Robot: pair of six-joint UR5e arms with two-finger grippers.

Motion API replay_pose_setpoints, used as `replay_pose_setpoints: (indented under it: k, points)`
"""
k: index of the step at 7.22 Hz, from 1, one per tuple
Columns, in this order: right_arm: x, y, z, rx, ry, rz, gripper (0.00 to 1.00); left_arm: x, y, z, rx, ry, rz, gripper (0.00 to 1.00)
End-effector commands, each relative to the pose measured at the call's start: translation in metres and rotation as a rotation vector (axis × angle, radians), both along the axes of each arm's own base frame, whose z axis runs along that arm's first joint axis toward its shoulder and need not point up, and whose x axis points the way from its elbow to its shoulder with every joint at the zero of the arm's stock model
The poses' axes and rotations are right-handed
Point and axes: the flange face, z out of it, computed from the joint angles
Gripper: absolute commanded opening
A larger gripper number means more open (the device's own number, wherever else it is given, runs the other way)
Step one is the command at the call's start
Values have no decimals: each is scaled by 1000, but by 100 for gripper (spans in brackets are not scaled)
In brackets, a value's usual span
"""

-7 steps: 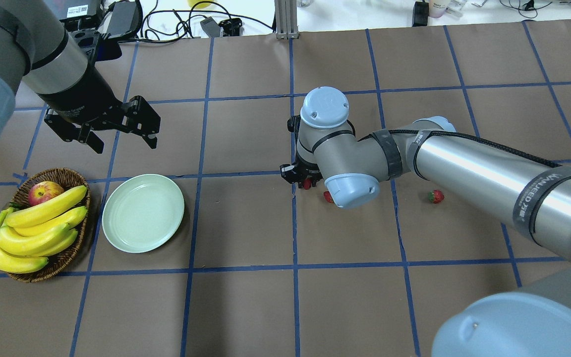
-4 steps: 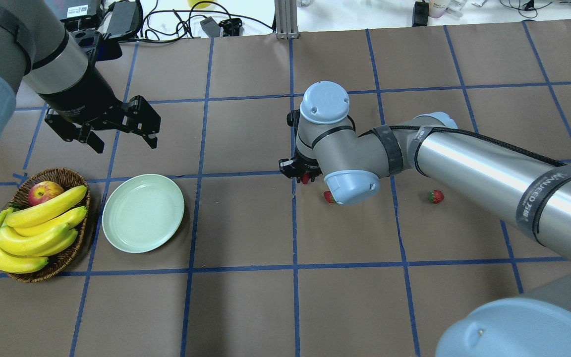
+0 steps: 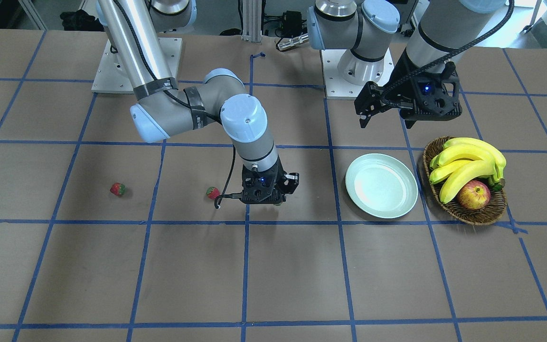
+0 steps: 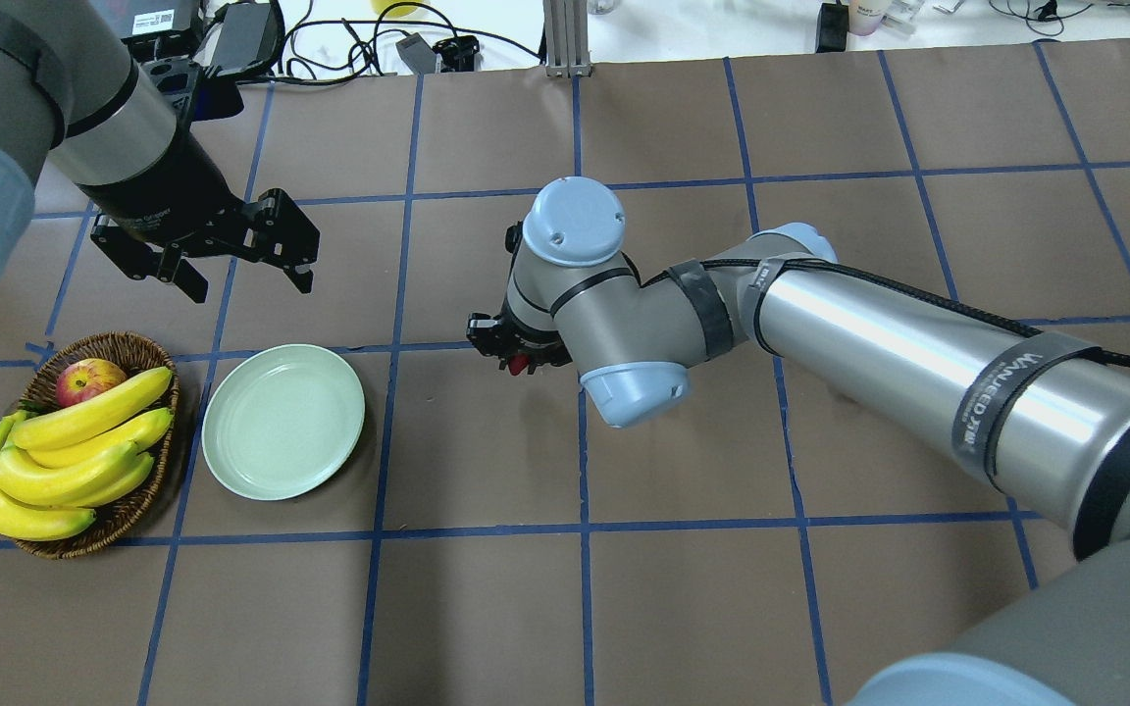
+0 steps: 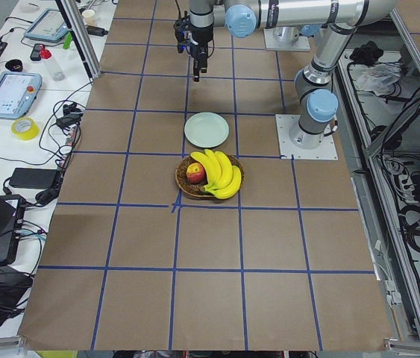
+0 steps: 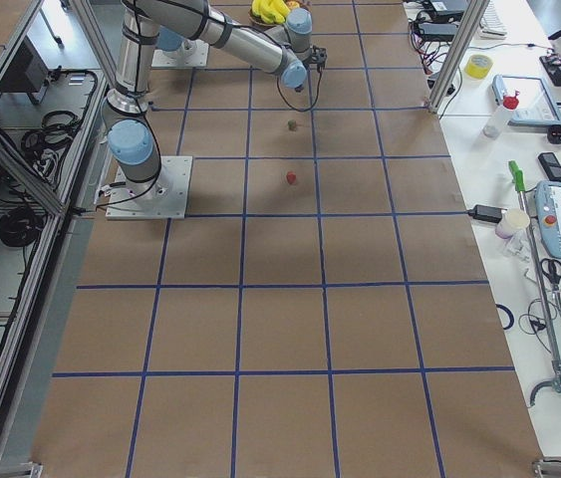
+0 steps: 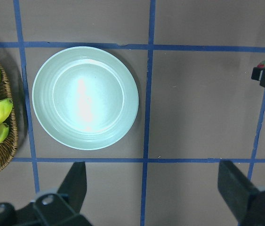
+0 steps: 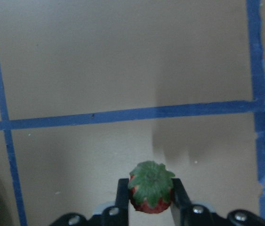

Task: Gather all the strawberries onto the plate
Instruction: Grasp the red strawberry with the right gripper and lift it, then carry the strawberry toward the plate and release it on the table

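Right hand (image 8: pixel 151 202) is closed on one strawberry (image 8: pixel 151 186), the berry pinched between the two fingers with its green cap turned up toward the wrist camera. It seems to hang just clear of the desk (image 4: pixel 487 588), judging by the soft shadow under it. In the overhead view this hand sits well apart from the plate (image 4: pixel 282 422), which lies empty just beside the basket (image 4: pixel 124 343) of bananas and an apple. The other two strawberries (image 3: pixel 212 192) (image 3: pixel 117 189) lie on the desk on the far side of the right arm from the plate, one near the hand and one well apart from it. Left hand (image 4: pixel 249 279) hovers spread wide and holding nothing, beyond the plate and basket. The step in hand looks like the carry of the first berry, so the task is barely begun. The next move calls for bringing the berry across over the middle of the plate, lowering it close and only then releasing, since a round berry dropped near the raised rim could roll off.
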Motion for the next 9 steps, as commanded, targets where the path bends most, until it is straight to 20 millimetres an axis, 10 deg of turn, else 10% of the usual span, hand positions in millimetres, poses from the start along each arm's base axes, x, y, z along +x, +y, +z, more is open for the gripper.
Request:
replay_pose_setpoints:
  k: [1, 4, 7, 9]
  points:
    - [53, 12, -12, 8, -3, -11, 20, 0, 0, 0, 1, 1, -1, 100]
    - [50, 14, -13, 6, 17, 4, 97, 0, 0, 1, -3, 0, -1, 100]
    - [36, 11, 8, -77, 98, 117, 100, 0, 0, 0, -2, 0, -1, 100]
    - [-26, -19, 44, -75, 173, 169, 100, 0, 0, 0, 0, 1, -1, 100]
